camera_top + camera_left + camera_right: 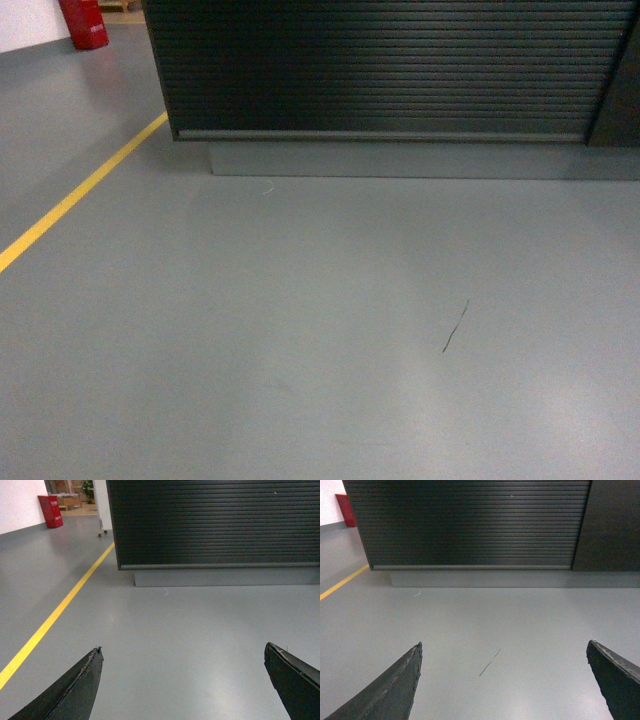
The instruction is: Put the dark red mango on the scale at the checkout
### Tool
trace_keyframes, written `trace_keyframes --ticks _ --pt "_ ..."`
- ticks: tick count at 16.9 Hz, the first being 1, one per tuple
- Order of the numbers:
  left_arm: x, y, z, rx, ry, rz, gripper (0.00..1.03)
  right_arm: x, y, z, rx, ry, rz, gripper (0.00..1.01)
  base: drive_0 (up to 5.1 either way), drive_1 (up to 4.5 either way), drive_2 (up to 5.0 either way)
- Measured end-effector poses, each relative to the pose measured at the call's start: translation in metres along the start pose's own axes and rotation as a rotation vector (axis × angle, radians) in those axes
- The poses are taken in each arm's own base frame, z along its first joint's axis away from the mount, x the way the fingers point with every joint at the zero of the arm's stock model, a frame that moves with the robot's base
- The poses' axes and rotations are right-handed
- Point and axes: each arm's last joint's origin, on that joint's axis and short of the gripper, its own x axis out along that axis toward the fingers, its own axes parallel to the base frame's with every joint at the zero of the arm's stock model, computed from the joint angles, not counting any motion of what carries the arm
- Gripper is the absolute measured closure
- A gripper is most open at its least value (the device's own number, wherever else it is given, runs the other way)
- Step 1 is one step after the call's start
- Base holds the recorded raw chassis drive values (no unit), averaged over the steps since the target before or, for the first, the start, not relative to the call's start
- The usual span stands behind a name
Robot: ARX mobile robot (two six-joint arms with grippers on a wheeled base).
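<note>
Head: I see one checkout (400, 70), ribbed black front running left-right across top, one yellow floor line (80, 195), one red box (85, 22).
Left wrist: left gripper (184, 652) jaws wide, holding nothing; checkout ahead.
Right wrist: right gripper (505, 647) jaws wide, holding nothing; one dark scuff (490, 662) on floor.

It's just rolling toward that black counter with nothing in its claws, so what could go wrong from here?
Driving on, the base could bump the ribbed black counter front or its grey plinth. Neither mango nor scale is in view, and both the left tool and the right tool are open and empty. Drifting left would cross the yellow floor line.
</note>
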Motion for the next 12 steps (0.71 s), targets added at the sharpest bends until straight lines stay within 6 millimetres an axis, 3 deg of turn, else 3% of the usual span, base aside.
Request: trace_keyframes --ticks 12 --pt "0.0 0.0 0.0002 0.0 -0.002 0.0 0.05 0.0 0.0 0.0001 0.0 -0.002 0.0 0.03 0.0 3.35 -3.4"
